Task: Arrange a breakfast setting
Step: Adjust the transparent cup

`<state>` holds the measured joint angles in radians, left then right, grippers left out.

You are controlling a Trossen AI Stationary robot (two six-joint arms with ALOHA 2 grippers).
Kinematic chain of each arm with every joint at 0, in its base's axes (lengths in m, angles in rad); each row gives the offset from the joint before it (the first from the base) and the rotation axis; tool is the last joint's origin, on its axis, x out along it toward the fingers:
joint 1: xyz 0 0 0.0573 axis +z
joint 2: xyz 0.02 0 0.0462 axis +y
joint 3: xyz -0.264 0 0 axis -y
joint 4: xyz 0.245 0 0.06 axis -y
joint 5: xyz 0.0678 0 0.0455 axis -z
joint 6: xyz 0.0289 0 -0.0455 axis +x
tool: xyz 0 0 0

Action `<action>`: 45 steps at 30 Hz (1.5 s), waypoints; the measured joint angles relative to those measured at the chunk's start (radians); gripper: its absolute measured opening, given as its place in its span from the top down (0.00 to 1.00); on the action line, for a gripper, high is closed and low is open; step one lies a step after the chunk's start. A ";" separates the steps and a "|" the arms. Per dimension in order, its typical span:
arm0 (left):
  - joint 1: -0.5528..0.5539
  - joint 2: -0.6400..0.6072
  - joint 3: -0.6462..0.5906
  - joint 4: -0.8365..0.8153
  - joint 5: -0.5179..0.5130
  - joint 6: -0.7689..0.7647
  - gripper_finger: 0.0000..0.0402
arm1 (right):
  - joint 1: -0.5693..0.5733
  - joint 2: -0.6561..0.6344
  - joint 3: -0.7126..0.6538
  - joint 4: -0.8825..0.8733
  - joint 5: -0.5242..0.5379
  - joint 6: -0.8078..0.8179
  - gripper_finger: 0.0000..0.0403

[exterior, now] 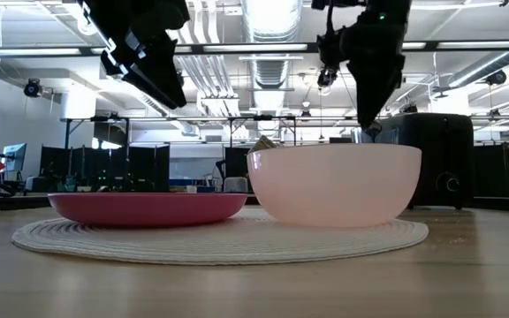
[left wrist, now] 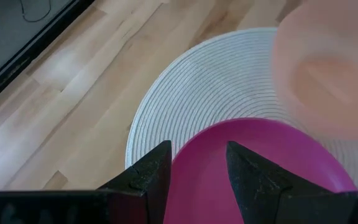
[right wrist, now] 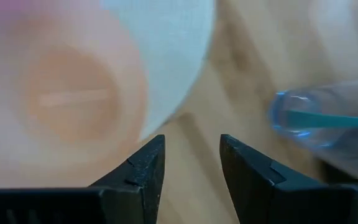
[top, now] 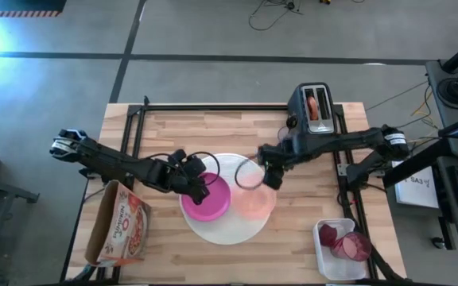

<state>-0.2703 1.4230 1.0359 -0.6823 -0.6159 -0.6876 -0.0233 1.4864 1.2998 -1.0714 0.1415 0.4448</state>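
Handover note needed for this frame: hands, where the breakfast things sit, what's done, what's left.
Left hand: open, empty, above the magenta plate.
Right hand: open, empty, by the peach bowl.
Done: plate and bowl sit side by side on the round white mat.
Left: dark-red fruit and pink tumbler in the white tray at the table's right front; a teal-handled spoon in clear glass shows in the right wrist view; something is in the toaster.

Cereal box [top: 120, 225]: red lettering, reading "PUMPKIN O…". No other readable text.

Robotics lab: exposed ceiling ducts [exterior: 272, 18], workstations, floor cables [top: 273, 12].
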 joint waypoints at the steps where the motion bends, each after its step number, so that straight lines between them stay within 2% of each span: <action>1: 0.000 -0.004 0.000 0.000 0.000 -0.001 0.66 | -0.024 0.000 0.007 -0.009 0.001 -0.003 0.63; 10: 0.000 -0.019 0.000 0.000 -0.001 0.007 0.66 | -0.230 0.000 0.076 -0.086 -0.006 -0.089 0.65; 17: 0.000 -0.019 0.000 0.000 -0.003 0.009 0.66 | -0.316 0.001 0.113 -0.108 -0.010 -0.149 0.65; 38: 0.000 -0.019 0.000 0.000 -0.003 0.048 0.66 | -0.324 0.038 0.093 -0.143 -0.010 -0.149 0.67; 45: 0.000 -0.019 0.000 0.000 -0.003 0.077 0.66 | -0.324 0.091 0.085 -0.142 -0.010 -0.166 0.72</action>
<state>-0.2703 1.4040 1.0363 -0.6827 -0.6189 -0.6106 -0.3477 1.5775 1.3846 -1.2139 0.1314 0.2785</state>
